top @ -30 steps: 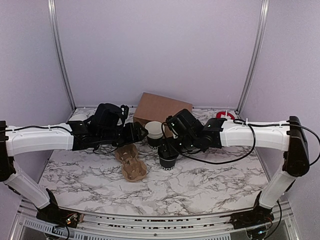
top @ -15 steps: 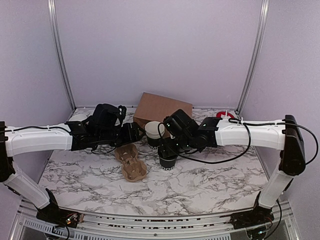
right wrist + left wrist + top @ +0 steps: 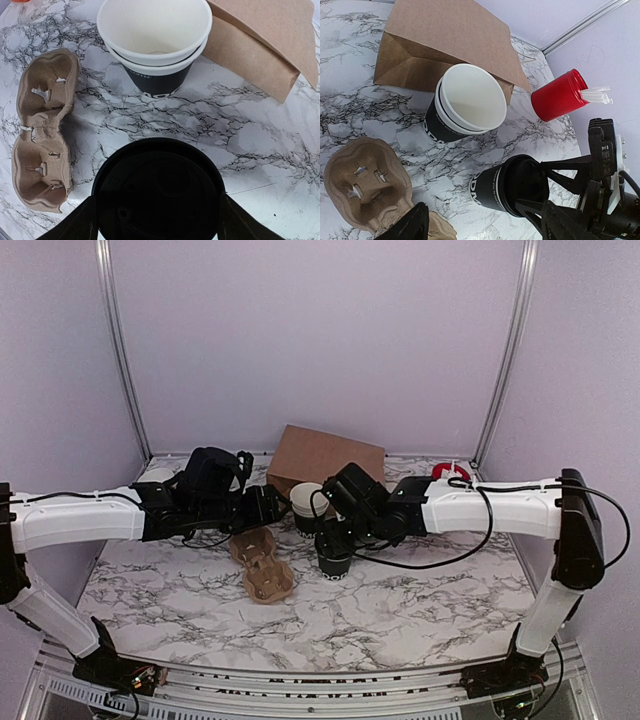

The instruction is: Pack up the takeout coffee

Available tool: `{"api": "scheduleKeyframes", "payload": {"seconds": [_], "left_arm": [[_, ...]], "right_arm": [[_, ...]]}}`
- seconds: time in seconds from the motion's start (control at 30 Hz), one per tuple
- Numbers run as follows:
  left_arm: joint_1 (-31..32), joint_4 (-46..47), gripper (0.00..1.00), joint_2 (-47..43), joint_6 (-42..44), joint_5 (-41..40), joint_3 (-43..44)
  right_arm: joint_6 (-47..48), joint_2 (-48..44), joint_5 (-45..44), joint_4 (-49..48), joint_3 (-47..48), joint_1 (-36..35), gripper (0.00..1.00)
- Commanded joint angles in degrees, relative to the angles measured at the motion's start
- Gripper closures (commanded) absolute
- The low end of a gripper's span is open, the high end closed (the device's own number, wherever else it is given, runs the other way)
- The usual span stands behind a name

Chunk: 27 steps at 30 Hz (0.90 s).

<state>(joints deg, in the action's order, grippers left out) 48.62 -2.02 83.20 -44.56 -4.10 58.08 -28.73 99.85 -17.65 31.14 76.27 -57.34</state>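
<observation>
Straddling the round black lid, the right gripper clamps the takeout coffee upright on the desk, likely for lifting into the cardboard carrier nearby. The left gripper hovers by that carrier; its jaws are apart.

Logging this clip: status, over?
Left gripper open, empty, near carrier. Right gripper straddling takeout coffee, grip unconfirmed. Upright on table. Lidless cups close behind.

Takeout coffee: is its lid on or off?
On. The black lid sits atop the takeout coffee and hides its mouth in both wrist views. Whether it is pressed home, cannot tell.
</observation>
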Motion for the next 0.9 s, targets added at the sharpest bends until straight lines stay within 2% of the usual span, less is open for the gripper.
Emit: {"api": "scheduleKeyframes", "payload": {"seconds": [0.0,0.27,0.87], "left_arm": [[-0.37,-0.15,0.22,-1.07,0.43,0.63,-0.34],[-0.39,0.02,0.23,-0.85,0.30,0.93,-0.26],[-0.37,0.16,0.23,-0.34,0.35,1.10,0.02]], "right_arm": [[0.25,1.51,-1.79,1.54,2.93,-0.91,0.24],[0.54,3.24,-2.63,2.83,3.59,-1.15,0.28],[-0.25,3.13,-3.46,3.76,2.55,-1.37,0.21]]}}
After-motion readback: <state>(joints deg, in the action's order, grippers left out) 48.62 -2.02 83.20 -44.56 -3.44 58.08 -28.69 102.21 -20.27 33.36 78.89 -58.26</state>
